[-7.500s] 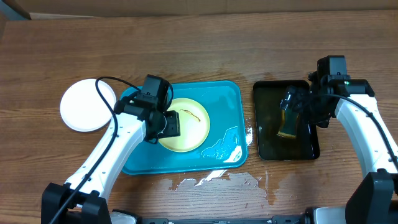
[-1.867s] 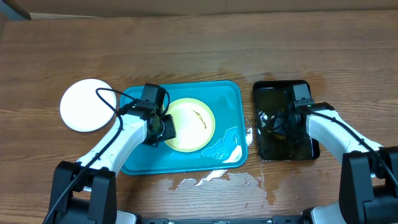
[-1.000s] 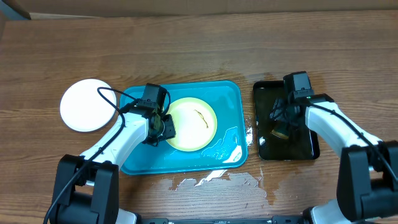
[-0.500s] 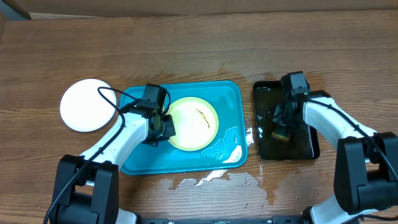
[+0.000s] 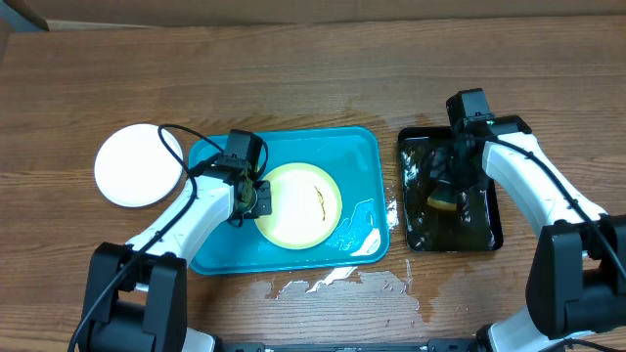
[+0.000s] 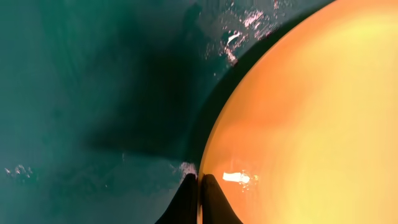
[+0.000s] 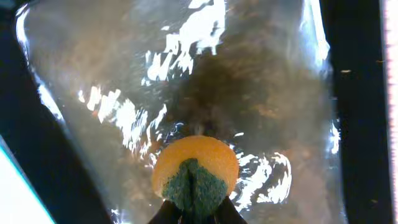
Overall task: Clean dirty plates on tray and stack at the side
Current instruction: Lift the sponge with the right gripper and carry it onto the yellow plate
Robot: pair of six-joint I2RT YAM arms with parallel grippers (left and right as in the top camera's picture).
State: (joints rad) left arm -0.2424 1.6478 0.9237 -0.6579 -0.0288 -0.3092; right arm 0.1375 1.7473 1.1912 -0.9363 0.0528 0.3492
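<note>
We logged a white plate (image 5: pixel 138 177) on the table (image 5: pixel 313 68), left of the blue tray (image 5: pixel 357 147) and apart from it. The yellow plate (image 5: pixel 298 210), marked with a thin brown smear (image 5: pixel 320 194), lay inside the tray. The left gripper (image 5: pixel 256 198) was pinched tight on that plate's left rim. Further right sat the black tray (image 5: pixel 487 233), its floor wet and glinting. Over it, the right gripper (image 5: pixel 450 181) clamped a yellow sponge (image 7: pixel 196 163), green face toward the fingers.

A brown wood-grain table (image 5: pixel 313 78) fills the view, with a wet patch (image 5: pixel 333 286) near its front edge.
</note>
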